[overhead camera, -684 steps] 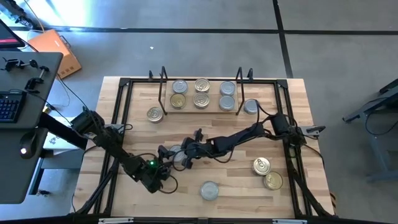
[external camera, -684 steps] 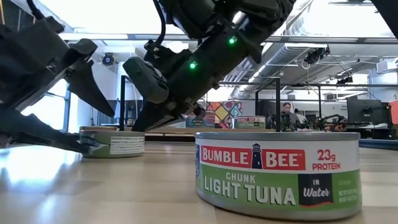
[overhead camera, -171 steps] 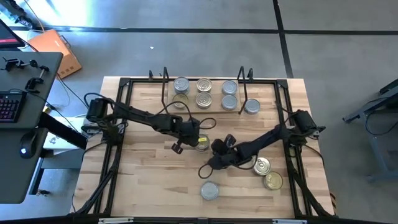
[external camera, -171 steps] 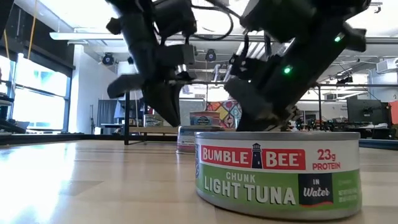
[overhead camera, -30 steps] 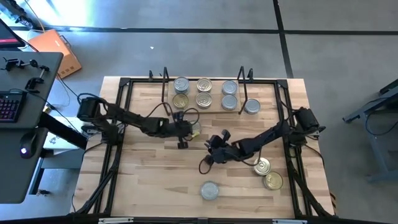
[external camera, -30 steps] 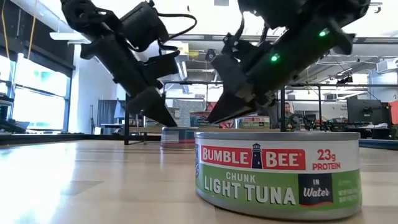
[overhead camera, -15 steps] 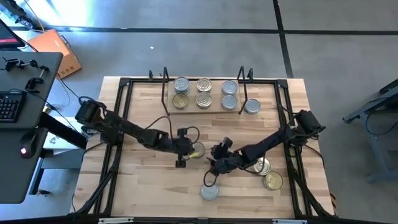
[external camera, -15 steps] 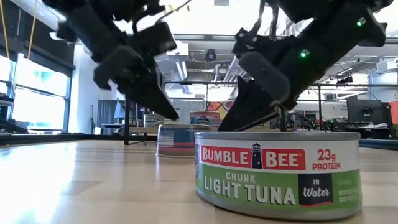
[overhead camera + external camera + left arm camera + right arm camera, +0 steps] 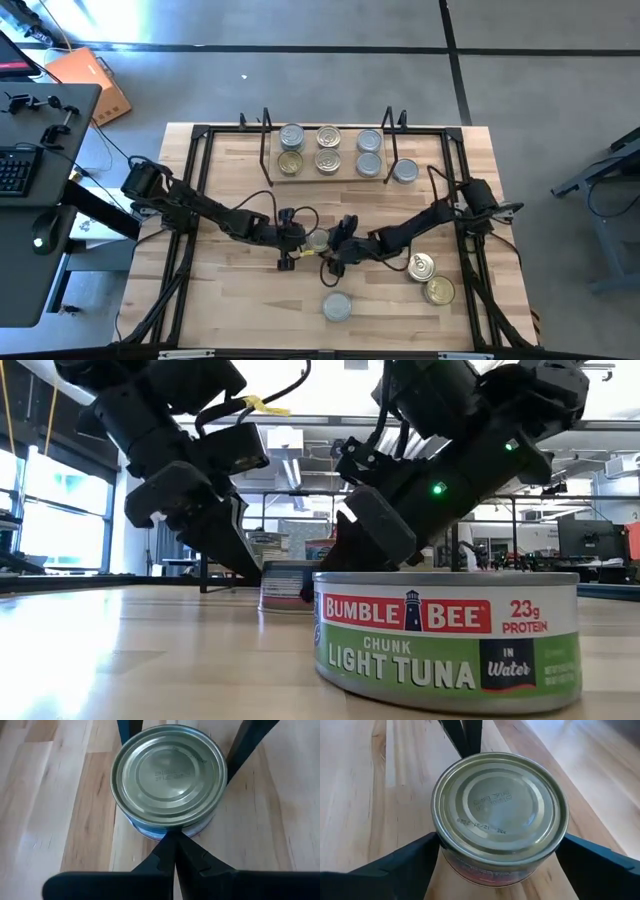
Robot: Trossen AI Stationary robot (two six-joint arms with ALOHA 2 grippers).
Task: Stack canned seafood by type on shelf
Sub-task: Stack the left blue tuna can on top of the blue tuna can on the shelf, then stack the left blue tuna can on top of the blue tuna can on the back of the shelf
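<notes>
Counting six tins on the shelf (image 9: 330, 177), I see five left: my spread right gripper (image 9: 327, 252) straddles one (image 9: 318, 240), pinched-shut empty left gripper (image 9: 297, 240) touching it.

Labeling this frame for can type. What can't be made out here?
- Centre tin: label type unreadable; both wrist views show mostly its lid, low view shows it too small and blurred beyond the Bumble Bee tin.
- Shelf tins: labels unseen, high view shows only tops, too small.
- Right tool: contact with the centre tin's sides unclear.
- Left tool: whether it touches the tin, unclear.
</notes>
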